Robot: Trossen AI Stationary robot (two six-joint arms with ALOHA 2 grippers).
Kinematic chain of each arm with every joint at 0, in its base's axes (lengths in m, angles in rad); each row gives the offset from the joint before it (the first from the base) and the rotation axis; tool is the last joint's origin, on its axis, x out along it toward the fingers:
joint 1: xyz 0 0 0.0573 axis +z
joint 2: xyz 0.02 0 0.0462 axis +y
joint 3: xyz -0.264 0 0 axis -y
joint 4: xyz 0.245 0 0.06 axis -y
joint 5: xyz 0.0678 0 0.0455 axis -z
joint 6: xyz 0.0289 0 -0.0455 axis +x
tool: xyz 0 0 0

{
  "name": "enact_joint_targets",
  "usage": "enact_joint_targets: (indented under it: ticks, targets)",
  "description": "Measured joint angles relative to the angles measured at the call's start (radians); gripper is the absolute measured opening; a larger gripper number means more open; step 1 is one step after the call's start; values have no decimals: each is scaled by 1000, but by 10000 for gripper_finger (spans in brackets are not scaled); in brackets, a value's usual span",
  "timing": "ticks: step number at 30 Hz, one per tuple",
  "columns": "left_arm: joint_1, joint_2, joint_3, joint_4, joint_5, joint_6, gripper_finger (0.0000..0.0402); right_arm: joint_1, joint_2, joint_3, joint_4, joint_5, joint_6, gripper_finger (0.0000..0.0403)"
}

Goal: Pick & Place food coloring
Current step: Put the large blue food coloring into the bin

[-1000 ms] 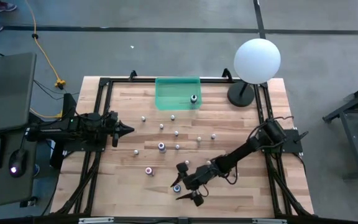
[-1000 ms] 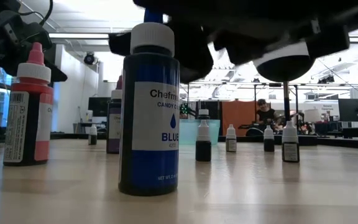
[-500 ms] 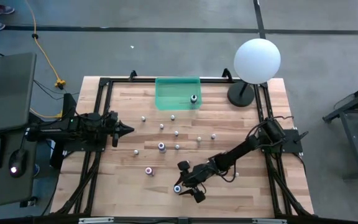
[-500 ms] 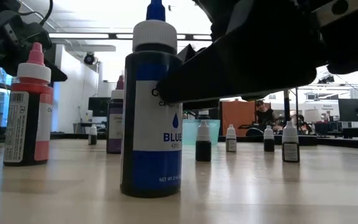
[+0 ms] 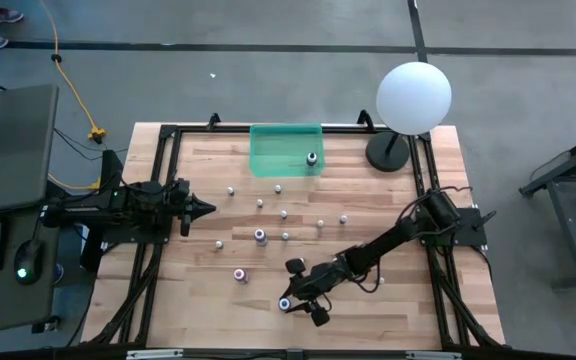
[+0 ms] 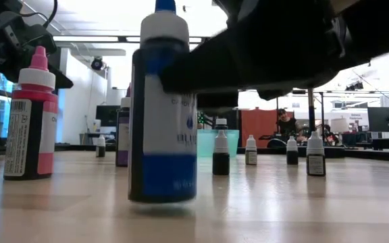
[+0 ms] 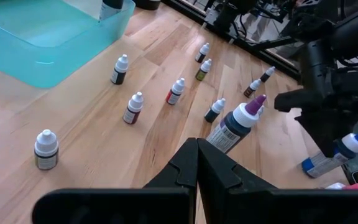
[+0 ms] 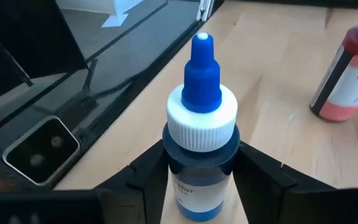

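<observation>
The left gripper [image 5: 208,209] waits at the counter's [image 5: 198,290] left, jaws closed on nothing. Rightward stand the pink bottle [image 5: 239,274], small bottles [image 5: 284,236] and green tray [image 5: 273,150] (one bottle inside). The right gripper [image 5: 290,299] clamps the blue bottle [image 8: 199,149] near the front edge, lamp [image 5: 413,97] behind.

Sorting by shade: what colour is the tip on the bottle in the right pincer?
Blue, above a white ribbed cap on the blue food coloring bottle; clearest in the right wrist view.
</observation>
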Motion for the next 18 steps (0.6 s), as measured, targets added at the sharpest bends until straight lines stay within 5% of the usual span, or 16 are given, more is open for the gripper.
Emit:
enact_joint_targets:
  ticks: [8,18]
  targets:
    - [0,0,0,0,0,0,0,-29,-131,0,-70,46,-52,154]
    - [0,0,0,0,0,0,0,-213,-486,1,-370,208,-100,154]
